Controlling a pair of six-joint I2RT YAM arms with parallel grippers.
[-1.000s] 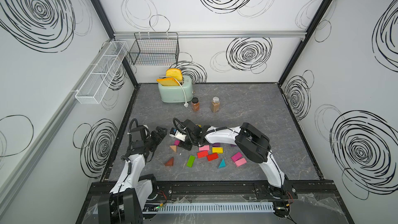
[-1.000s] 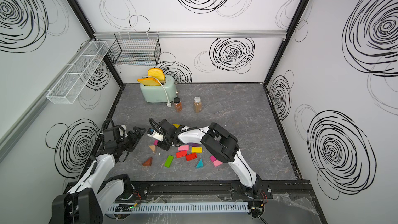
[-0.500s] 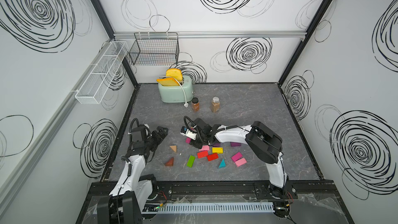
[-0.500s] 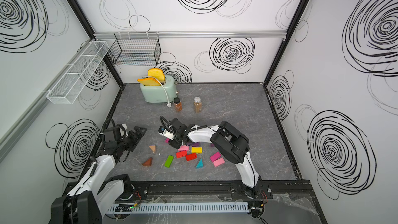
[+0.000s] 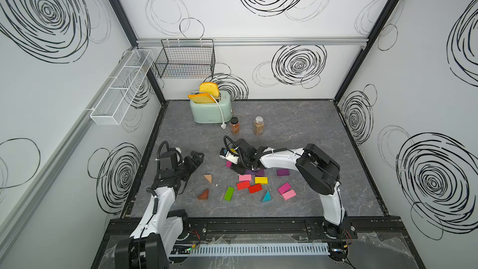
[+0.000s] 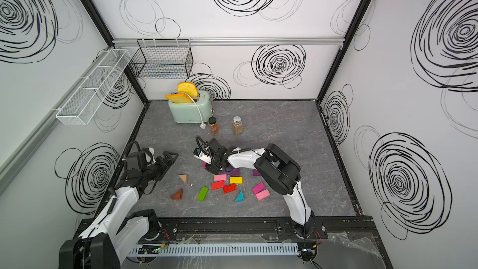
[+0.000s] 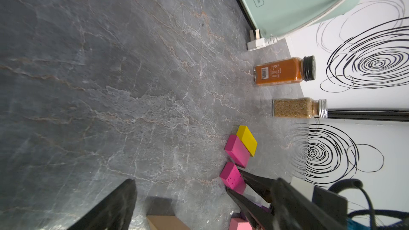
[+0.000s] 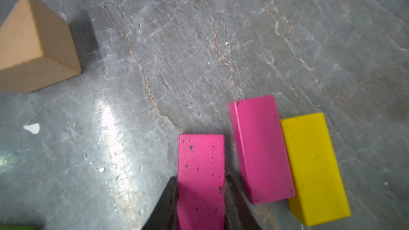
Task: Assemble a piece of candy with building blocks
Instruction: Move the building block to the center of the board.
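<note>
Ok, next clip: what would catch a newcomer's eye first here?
The scatter of bright building blocks near the front of the grey table stands out, with the right hand shut on a speckled magenta block at the scatter's far edge. The left hand hangs open off to one side. At the back stands a mint toaster with toast sticking up.

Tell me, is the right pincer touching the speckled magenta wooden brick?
Touching. The right wrist view shows the right pincer closed on the speckled magenta wooden brick, its black fingers pressed against both long sides with no gap.
</note>
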